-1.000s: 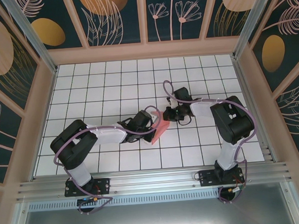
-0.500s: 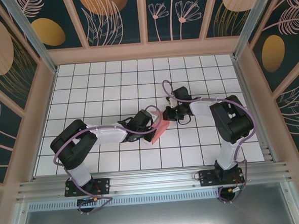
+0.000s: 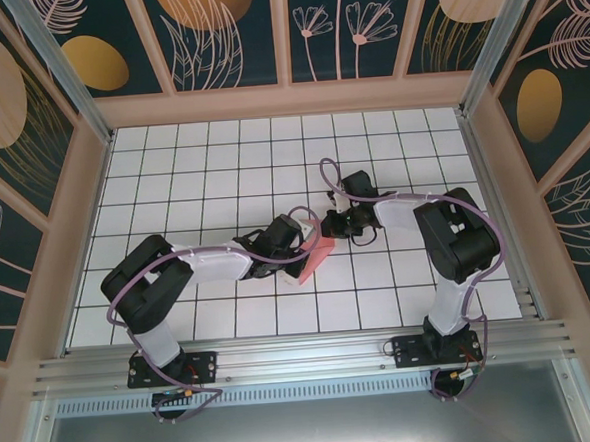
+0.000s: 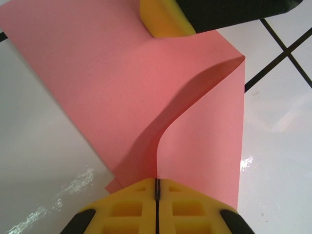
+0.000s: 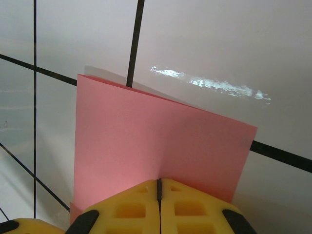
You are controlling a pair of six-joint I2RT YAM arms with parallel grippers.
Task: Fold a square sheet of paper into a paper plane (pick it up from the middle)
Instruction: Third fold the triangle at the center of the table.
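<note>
The square sheet of paper [image 3: 317, 252] is salmon pink and sits mid-table, bent over itself between both grippers. In the left wrist view the sheet [image 4: 122, 87] curls up in a loose fold, and its rising edge runs into the left gripper [image 4: 157, 181], which is shut on it. The right gripper's yellow finger [image 4: 163, 19] presses at the sheet's far edge. In the right wrist view the sheet [image 5: 156, 131] lies doubled on the tiles, and the right gripper [image 5: 158, 183] is shut on its near edge. From above, the left gripper [image 3: 302, 247] and the right gripper [image 3: 329, 231] meet at the sheet. The paper plane is not finished yet.
The white grid table [image 3: 192, 167] is boxed in by patterned walls [image 3: 283, 31] on three sides. A metal rail [image 3: 303, 356] runs along the near edge with both arm bases on it. Free tiles lie all around the sheet.
The left wrist has turned slightly and the sheet's near flap has shifted a little with it. The right arm has stayed in place.
</note>
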